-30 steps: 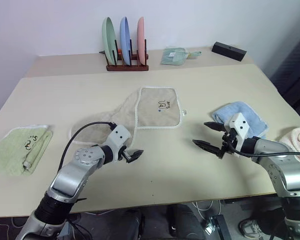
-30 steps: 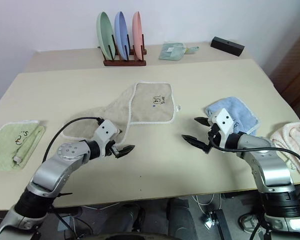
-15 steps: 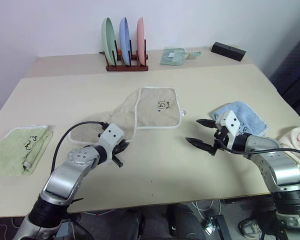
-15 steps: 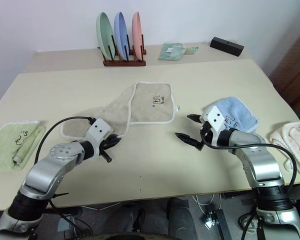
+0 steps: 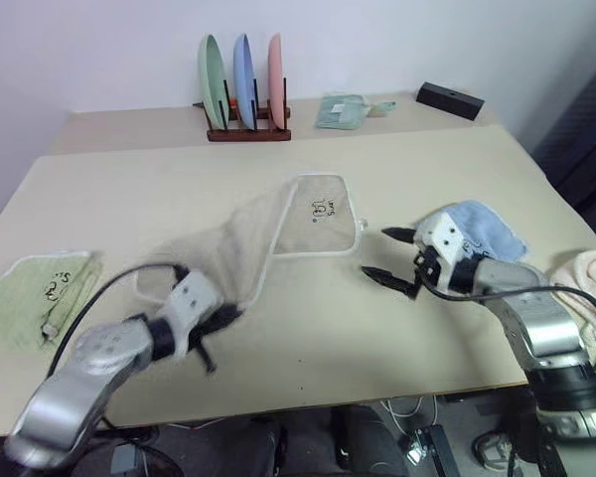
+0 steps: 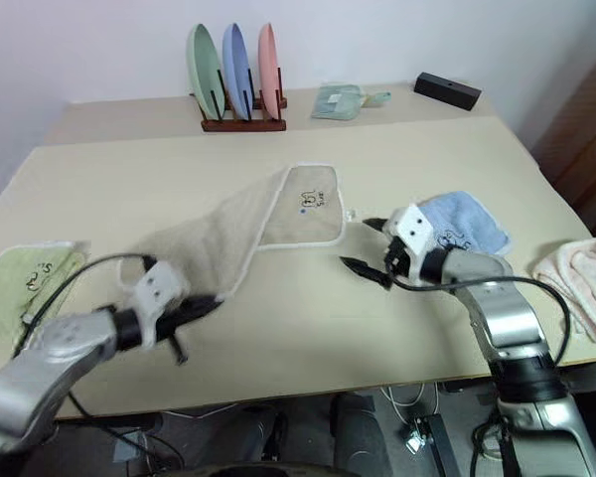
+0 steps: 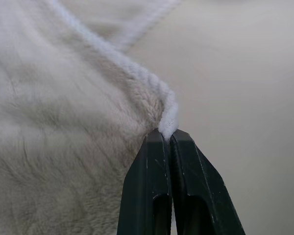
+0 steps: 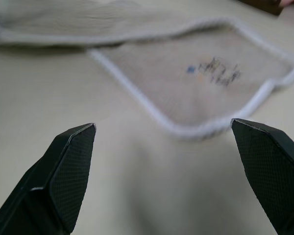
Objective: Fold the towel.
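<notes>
Left eye view, one towel (image 5: 308, 214) pinched by left pincer (image 5: 222, 318), right pincer (image 5: 387, 255) spread, three plates (image 5: 242, 68).

Both arms are rounded silver-grey metal shells with black joints. A black cable loops over each forearm. Each wrist carries a white block with dark dots, ahead of tapered black fingers with textured pads.
</notes>
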`<state>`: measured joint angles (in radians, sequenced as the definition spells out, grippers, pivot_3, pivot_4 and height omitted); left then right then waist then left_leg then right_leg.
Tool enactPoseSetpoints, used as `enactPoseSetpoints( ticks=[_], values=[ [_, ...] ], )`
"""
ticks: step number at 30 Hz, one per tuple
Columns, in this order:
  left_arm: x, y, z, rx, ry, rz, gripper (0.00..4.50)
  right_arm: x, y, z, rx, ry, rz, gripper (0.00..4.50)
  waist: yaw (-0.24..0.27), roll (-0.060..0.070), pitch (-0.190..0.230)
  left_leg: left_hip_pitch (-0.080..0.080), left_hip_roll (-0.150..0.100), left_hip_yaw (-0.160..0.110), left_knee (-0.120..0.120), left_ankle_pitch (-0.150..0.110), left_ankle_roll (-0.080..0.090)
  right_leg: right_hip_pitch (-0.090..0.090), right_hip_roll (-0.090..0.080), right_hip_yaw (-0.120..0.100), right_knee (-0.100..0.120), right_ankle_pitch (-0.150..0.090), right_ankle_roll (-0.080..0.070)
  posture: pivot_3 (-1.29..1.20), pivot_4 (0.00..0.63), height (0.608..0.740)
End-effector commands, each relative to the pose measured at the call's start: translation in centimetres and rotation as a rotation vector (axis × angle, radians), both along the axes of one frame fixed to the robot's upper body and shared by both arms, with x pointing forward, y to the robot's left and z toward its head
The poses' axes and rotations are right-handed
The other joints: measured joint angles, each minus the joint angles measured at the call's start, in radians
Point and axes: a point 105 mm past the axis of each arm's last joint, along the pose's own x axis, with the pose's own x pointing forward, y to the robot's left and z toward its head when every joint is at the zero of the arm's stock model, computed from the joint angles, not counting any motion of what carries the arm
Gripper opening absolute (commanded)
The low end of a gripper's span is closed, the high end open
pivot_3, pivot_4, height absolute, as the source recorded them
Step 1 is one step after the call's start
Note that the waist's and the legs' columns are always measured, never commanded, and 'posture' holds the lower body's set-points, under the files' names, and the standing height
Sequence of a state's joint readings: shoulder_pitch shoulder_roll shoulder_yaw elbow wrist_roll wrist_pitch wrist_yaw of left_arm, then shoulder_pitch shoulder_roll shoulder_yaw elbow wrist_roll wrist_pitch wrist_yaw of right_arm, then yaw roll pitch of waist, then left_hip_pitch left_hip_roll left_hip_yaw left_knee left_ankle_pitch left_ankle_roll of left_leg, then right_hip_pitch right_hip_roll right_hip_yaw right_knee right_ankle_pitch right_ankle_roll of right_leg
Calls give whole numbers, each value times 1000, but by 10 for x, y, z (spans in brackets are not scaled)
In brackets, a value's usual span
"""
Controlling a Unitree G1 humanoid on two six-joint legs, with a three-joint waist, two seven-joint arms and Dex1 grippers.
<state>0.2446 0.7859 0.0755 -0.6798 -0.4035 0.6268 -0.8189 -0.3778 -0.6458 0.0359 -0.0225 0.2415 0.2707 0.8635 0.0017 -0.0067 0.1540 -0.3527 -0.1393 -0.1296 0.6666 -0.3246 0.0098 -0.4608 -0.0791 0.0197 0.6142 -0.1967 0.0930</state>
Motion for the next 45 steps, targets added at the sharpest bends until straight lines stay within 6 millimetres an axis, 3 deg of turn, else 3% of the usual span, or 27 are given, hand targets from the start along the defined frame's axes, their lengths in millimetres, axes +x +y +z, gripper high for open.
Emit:
enactPoseSetpoints(
  ticks=[1, 3, 6, 8, 14, 19, 30, 34, 39, 45],
  values=[
    [-24, 5, 13, -53, 63, -52, 60, 17, 4, 12, -60, -108, -5, 4500, 12, 1, 1, 0, 0, 0, 0, 0, 0, 0, 0, 0, 0, 0, 0, 0, 150, 740],
    [-30, 23, 11, 0, 77, -7, 60, 32, 9, 19, -74, -146, -16, 4500, 17, 0, 1, -1, 0, -2, 1, 0, 0, 1, -1, -3, 0, 0, 0, 0, 150, 740],
    [-21, 60, 8, 99, 22, 156, 60, 57, 18, 27, -187, -242, -16, 4500, 9, 1, 2, 0, 0, 0, 1, 0, 0, 2, 0, -2, 0, 1, -1, 0, 150, 740],
    [-17, 67, 9, 102, 1, 195, 60, 63, 21, 26, -230, -275, 3, 4500, 12, 1, 2, 0, 1, -1, 1, 0, 0, 1, 0, -2, 0, 1, -1, 0, 150, 740],
    [-12, 74, 5, 110, -33, 229, 60, 94, 32, 21, -446, -420, -1, 4500, 2, 1, 2, -1, 0, 0, 0, 0, 0, 0, 0, -2, -1, 1, -1, 0, 150, 740],
    [-2, 77, 9, 84, -80, 271, 60, 104, 34, 14, -583, -490, 18, 4500, -1, 1, 2, -1, 0, 0, 0, 0, 0, 0, 1, -2, -1, 1, -1, 0, 150, 740],
    [-3, 75, 5, 62, -66, 263, 60, 120, 54, 15, -783, -677, 6, 4500, -22, 2, 3, 0, 1, 0, -2, 1, -1, -2, 2, 0, 0, 1, -2, 0, 150, 740],
    [-5, 71, 4, 50, -58, 256, 0, 122, 60, 15, -837, -727, 15, 2715, -20, 2, 3, -1, 1, 0, -2, 1, -1, -2, 2, 0, 0, 1, -2, 0, 150, 740],
    [-6, 68, 4, 41, -59, 261, 0, 123, 65, 16, -834, -742, 12, 86, -21, 2, 3, -1, 1, 0, -2, 1, -1, -2, 2, 0, 0, 1, -2, 0, 150, 740],
    [0, 75, 12, 29, -124, 328, 0, 123, 58, 24, -818, -773, -6, 24, -21, 2, 3, -1, 1, 0, -2, 1, -2, -2, 2, 0, 0, 1, -2, 0, 150, 740]
  ],
)
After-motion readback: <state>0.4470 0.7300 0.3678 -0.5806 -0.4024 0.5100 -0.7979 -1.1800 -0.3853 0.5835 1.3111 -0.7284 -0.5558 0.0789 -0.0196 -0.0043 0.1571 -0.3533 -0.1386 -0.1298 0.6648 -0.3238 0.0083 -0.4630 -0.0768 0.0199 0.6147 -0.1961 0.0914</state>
